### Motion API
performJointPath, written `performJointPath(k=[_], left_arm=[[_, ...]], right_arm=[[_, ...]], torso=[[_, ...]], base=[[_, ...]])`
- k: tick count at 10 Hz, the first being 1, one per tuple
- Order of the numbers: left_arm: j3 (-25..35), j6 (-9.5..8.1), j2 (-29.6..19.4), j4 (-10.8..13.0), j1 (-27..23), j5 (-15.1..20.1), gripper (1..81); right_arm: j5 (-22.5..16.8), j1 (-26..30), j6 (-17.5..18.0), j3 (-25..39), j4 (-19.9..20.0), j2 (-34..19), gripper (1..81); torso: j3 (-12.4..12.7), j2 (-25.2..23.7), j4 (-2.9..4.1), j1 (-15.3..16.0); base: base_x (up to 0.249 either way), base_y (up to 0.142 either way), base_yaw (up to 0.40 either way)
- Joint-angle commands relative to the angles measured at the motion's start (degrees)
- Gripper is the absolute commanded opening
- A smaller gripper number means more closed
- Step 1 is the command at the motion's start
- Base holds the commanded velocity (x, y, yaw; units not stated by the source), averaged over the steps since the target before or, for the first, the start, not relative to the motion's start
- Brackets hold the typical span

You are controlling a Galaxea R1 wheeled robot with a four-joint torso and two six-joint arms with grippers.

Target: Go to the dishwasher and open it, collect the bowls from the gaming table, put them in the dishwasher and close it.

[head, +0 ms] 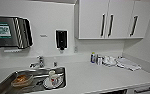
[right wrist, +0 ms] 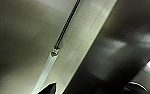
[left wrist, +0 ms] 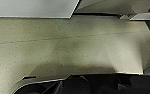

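Below the white counter [head: 96,77], at the head view's bottom edge, a dark gap [head: 114,92] beside a drawer handle [head: 143,89] may mark the dishwasher, low before the robot; whether either arm's fingers are apart or together I cannot tell.

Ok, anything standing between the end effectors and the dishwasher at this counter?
Nothing visible does. In the left wrist view the speckled floor runs bare up to a white cabinet front. In the head view the countertop hides most of the fronts below, so I cannot make out the dishwasher itself.
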Motion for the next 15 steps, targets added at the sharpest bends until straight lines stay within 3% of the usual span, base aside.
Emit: performJointPath(k=[1,6,15], left_arm=[[0.4,0.34,-0.3,0.8,-3.8,1.8,81.1],[0.4,0.34,-0.3,0.8,-3.8,1.8,81.1],[0.4,0.34,-0.1,0.8,-3.8,1.8,81.1]], right_arm=[[0.2,2.3,-3.8,-3.2,-6.3,7.6,81.1],[0.4,2.2,-3.8,-4.0,-6.8,8.6,81.1],[0.3,1.8,-3.8,-4.5,-7.6,8.2,81.1]], torso=[[0.0,0.0,0.00,0.0],[0.0,0.0,0.00,0.0],[-0.1,0.0,0.00,0.2]], base=[[0.000,0.000,0.000],[0.000,0.000,0.000],[-0.097,0.000,0.000]])
